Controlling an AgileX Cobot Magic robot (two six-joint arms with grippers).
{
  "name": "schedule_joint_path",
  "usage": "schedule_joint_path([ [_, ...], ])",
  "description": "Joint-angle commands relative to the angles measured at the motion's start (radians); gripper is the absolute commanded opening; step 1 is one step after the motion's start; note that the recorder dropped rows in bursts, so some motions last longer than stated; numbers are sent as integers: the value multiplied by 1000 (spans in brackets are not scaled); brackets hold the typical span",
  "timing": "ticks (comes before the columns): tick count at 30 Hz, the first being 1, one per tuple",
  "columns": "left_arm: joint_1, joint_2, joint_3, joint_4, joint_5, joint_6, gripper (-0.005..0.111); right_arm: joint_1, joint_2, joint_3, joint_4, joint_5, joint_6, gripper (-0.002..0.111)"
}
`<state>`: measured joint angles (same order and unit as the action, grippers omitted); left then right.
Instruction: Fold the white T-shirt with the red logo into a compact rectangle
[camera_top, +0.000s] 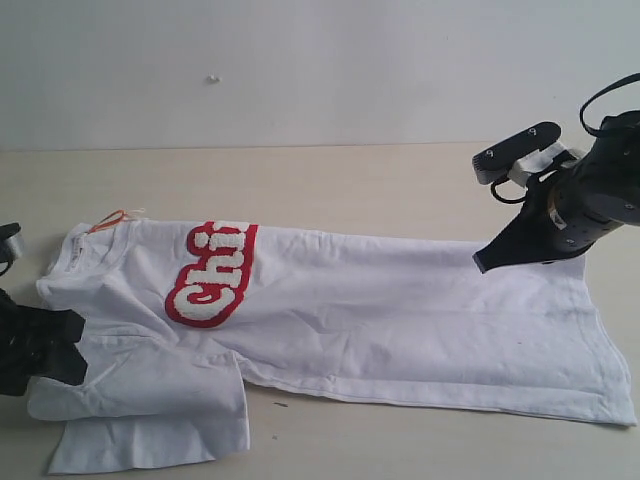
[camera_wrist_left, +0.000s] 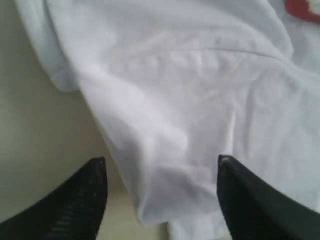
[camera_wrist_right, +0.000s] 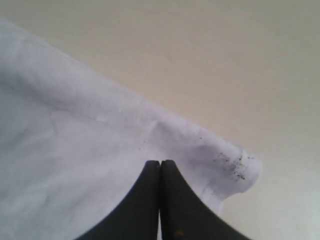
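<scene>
Your white T-shirt (camera_top: 400, 310) lies stretched along the bench (camera_top: 350, 190), partly folded, with the red logo (camera_top: 212, 275) face-up near the collar end. Your left pincer (camera_wrist_left: 162, 160) stands wide, straddling the cloth edge at that end. Your right pincer (camera_wrist_right: 160, 162) is fully closed over the far hem corner.

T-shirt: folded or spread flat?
Partly folded: a fold along the far edge of the white T-shirt cuts the red logo at "Chi"; not a compact rectangle.

We've got matte blk on both: left gripper (camera_wrist_left: 161, 160) has wedge fingers (camera_wrist_left: 75, 205) w/ fine ribbed texture, right gripper (camera_wrist_right: 160, 162) same pointy shape. Right arm (camera_top: 600, 195) carries a blk cable (camera_top: 608, 97) + grey bracket (camera_top: 517, 150) w/ small screws.
</scene>
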<state>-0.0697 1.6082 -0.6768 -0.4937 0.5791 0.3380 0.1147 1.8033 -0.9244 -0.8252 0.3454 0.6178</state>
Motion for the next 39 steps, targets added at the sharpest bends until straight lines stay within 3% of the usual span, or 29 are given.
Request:
schedule_joint_path([
  [1, 1, 20, 4, 30, -29, -36, 62, 2, -10, 1, 105, -9, -133, 0],
  [8, 1, 77, 4, -12, -7, -24, 60, 2, -10, 1, 292, -18, -345, 0],
  [15, 1, 78, 4, -45, 107, -3, 35, 2, -10, 1, 292, -7, -345, 0],
  [17, 1, 51, 4, -50, 101, 0, 44, 2, -10, 1, 292, -5, -345, 0],
  [19, 1, 21, 4, -50, 95, 0, 63, 2, -10, 1, 292, -5, -347, 0],
  [20, 1, -2, 4, -50, 95, 0, 79, 2, -10, 1, 292, -5, -347, 0],
  [23, -1, -49, 4, -45, 123, 8, 104, 2, -10, 1, 292, -5, -347, 0],
  [26, -28, -79, 4, -99, 193, 87, 105, 2, -10, 1, 292, -5, -347, 0],
  [30, -119, -107, 4, -169, 241, 177, 92, 2, -10, 1, 294, -5, -347, 0],
  [35, -240, -109, 4, -172, 246, 294, 36, 2, -10, 1, 294, -3, -347, 0],
  [37, -290, -109, 4, -174, 241, 371, 24, 2, -10, 1, 294, -1, -347, 0],
  [39, -346, -109, 4, -169, 221, 460, 22, 2, -10, 1, 294, -1, -347, 0],
])
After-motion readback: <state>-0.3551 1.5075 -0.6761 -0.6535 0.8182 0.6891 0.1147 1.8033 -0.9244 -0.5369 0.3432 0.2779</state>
